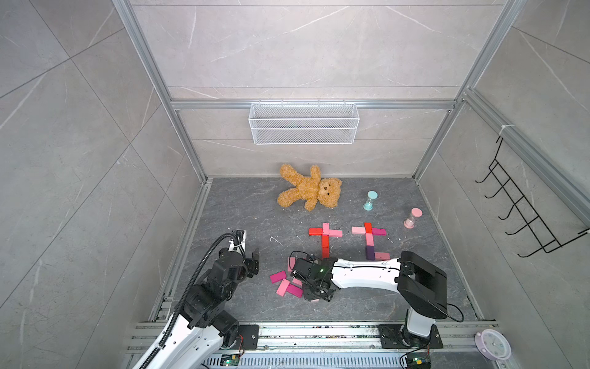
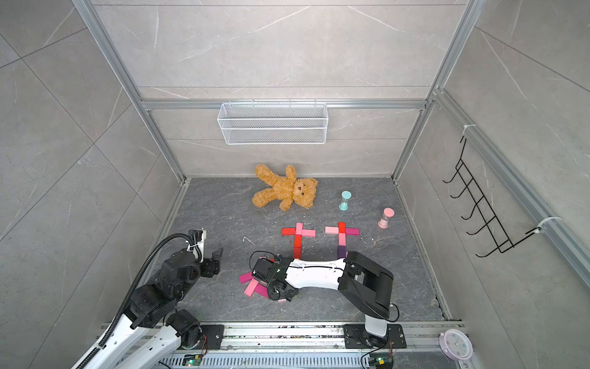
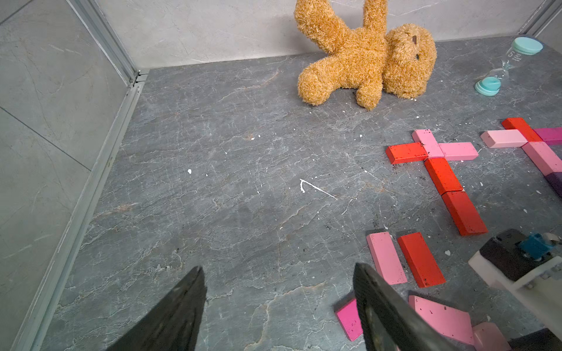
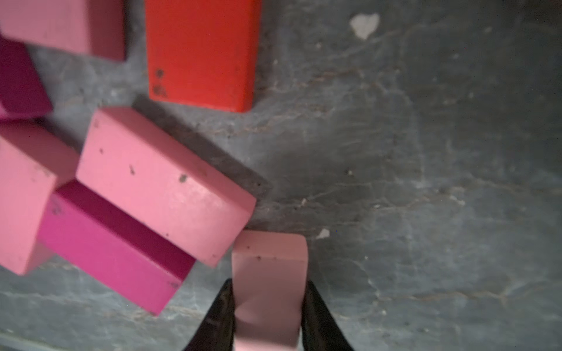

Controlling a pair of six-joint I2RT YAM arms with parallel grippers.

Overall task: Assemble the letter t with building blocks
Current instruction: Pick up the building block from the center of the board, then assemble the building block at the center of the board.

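My right gripper [image 4: 269, 285] is pinching a pale pink block [image 4: 269, 261]; loose blocks [image 1: 283, 286] are lying at its nine o'clock; my left gripper [image 3: 278, 267] is hanging spread above the floor [image 3: 243, 182].

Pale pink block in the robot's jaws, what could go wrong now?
1. The pale pink block sits right beside a pink block lying flat beside a magenta block; lifting might nudge them.
2. The jaws pinch only one end, so it may tilt or slip.
3. The right arm lies close to the red t's stem; swinging could knock it crooked.
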